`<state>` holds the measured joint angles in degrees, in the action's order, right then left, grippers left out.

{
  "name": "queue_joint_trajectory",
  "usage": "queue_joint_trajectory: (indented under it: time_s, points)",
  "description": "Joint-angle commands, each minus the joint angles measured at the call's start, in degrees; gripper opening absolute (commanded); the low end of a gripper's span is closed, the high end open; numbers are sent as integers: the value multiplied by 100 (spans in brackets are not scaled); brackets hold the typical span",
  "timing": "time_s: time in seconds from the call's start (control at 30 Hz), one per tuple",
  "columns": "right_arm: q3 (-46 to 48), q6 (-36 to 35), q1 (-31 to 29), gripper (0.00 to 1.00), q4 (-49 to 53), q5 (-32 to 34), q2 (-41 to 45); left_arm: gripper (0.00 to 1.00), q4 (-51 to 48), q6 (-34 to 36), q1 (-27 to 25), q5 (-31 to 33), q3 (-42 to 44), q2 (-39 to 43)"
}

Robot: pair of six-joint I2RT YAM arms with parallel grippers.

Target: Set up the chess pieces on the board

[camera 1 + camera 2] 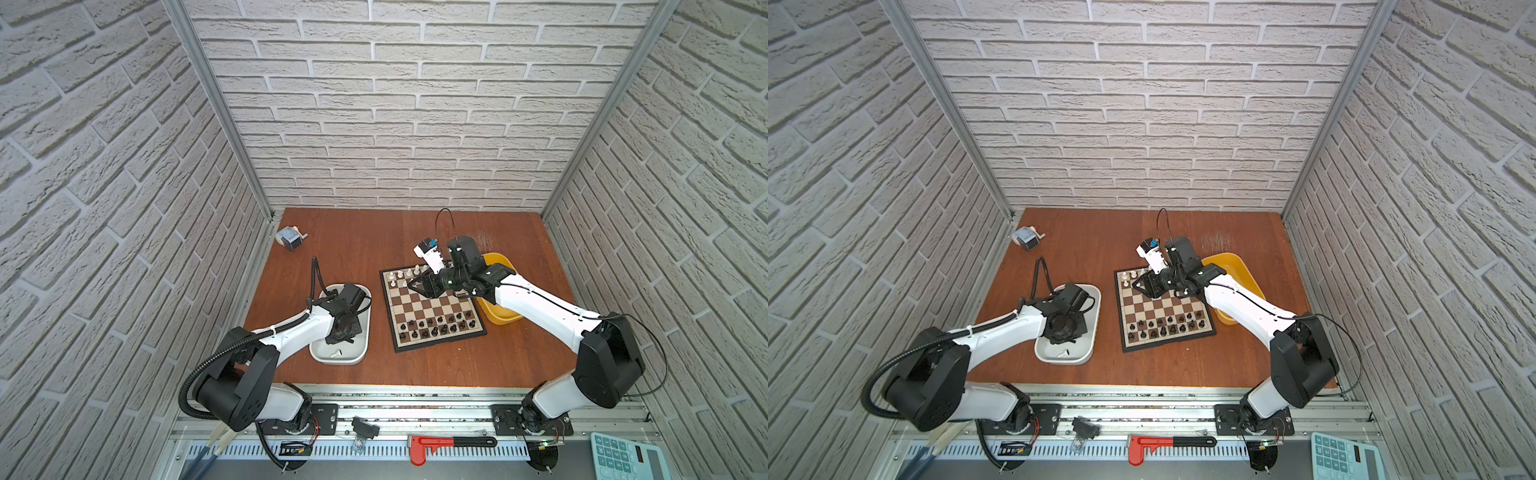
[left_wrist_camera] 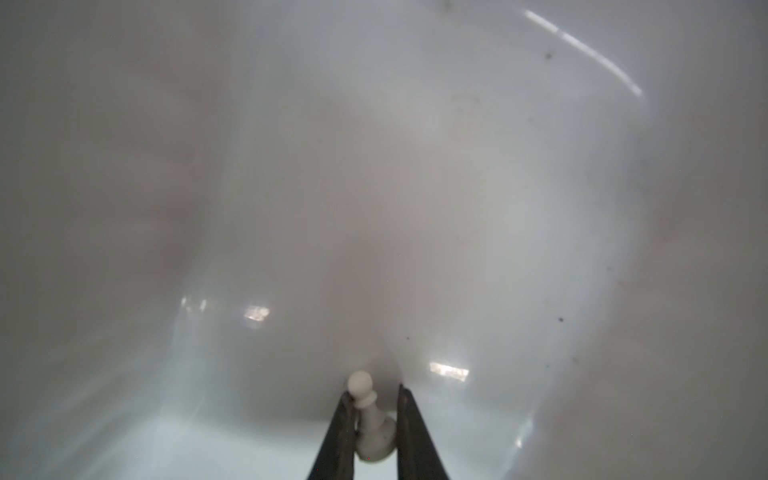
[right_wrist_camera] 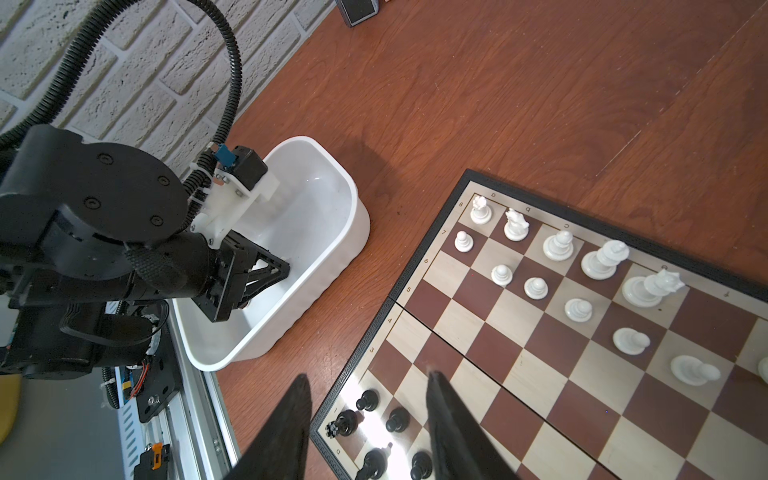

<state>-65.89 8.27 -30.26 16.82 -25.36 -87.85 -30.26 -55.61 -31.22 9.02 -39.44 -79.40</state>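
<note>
Teal calculator [image 1: 623, 457] sits on the near rail. Left on the wood-grain counter [image 1: 415, 365], a glossy white tub [image 3: 332, 266] with rounded corners holds a loose white piece [image 1: 336, 354] and the left end effector [image 2: 372, 392], pinched narrow on a white pawn [image 2: 370, 419]. Over the board [image 1: 432, 311] the right end effector [image 3: 366, 374] hangs half-open, empty; black men [image 1: 434, 330] near, white men [image 3: 557, 245] far. A yellow tub [image 1: 498, 261] sits just right.

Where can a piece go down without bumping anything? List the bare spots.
Bare: the board's middle rows, between the white pieces and black pieces; the table between board and white tub. Crowded: both end rows.
</note>
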Motion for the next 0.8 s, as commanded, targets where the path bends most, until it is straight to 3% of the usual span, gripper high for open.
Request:
queue_joint_trajectory:
  time_s: [0.0,0.23,0.33,0.5,0.6,0.77]
  points:
    - [-211,147,73,47,-309,-114,13,6,240,630,-112,297,-360,364]
    - [-388,845,727,48,-446,-750,-51,7,1825,2700,-223,358,-434,1631]
    - [-490,883,828,51,-334,-657,31,5,2887,3992,-323,-245,-189,2044]
    - [-777,718,828,53,117,-616,112,1,4253,6440,-512,-1767,250,2307]
    - [-933,486,829,54,500,-592,260,0,4692,7319,-547,-2439,329,2140]
    - [-969,147,782,55,1097,-666,507,0,5549,7937,-545,-3179,475,1773]
